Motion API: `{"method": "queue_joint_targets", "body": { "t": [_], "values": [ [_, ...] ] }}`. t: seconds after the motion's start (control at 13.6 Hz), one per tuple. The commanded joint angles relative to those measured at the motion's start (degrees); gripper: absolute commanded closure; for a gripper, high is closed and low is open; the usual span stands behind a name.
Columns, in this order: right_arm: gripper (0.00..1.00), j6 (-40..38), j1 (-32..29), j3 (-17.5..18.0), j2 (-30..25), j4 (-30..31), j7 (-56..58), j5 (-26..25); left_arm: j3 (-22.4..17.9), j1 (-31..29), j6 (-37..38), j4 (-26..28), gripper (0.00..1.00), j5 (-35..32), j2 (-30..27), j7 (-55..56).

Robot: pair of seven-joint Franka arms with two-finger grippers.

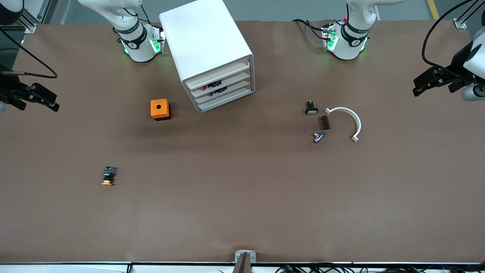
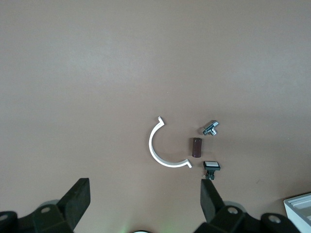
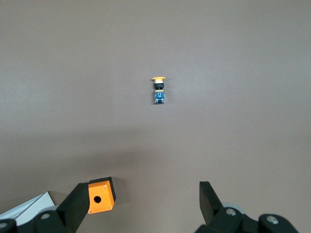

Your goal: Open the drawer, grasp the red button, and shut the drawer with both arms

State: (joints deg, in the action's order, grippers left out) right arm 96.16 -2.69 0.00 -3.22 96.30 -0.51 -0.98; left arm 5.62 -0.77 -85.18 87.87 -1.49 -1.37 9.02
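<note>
The white cabinet [image 1: 206,41] stands between the two arm bases, and its four stacked tray drawers [image 1: 223,88] are all pushed in. Small dark, red and green parts show through the drawer fronts; I cannot pick out the red-capped button among them. My left gripper [image 1: 418,86] hangs open and empty over the left arm's end of the table; in the left wrist view [image 2: 144,201] the jaws stand wide apart. My right gripper [image 1: 51,102] hangs open and empty over the right arm's end, also seen in the right wrist view [image 3: 145,204].
An orange box with a hole [image 1: 160,109] [image 3: 101,195] sits beside the cabinet. An orange-capped button [image 1: 108,176] [image 3: 158,90] lies nearer the front camera. A white-faced black button [image 1: 311,108] [image 2: 211,167], brown block [image 1: 324,122], metal fitting [image 1: 318,136] and white half ring [image 1: 350,119] lie toward the left arm's end.
</note>
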Motion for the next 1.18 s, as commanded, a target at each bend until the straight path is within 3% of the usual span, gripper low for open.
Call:
{"method": "queue_joint_targets", "body": {
  "t": [0.0,0.81,1.11],
  "values": [
    [0.00,0.17,-1.27,1.32,-1.35,1.00,-0.72,-0.78,-0.08,-0.37,1.25,-1.47,0.00,0.17,0.58,-1.11],
    [0.00,0.17,-1.18,1.23,-1.35,0.91,-0.72,-0.78,0.97,1.12,1.16,-2.52,0.00,0.79,7.60,0.64],
    [0.00,0.17,-1.18,1.23,-1.35,1.00,-0.72,-0.87,2.29,5.77,1.16,-4.89,0.00,0.88,15.68,14.66]
  ]
}}
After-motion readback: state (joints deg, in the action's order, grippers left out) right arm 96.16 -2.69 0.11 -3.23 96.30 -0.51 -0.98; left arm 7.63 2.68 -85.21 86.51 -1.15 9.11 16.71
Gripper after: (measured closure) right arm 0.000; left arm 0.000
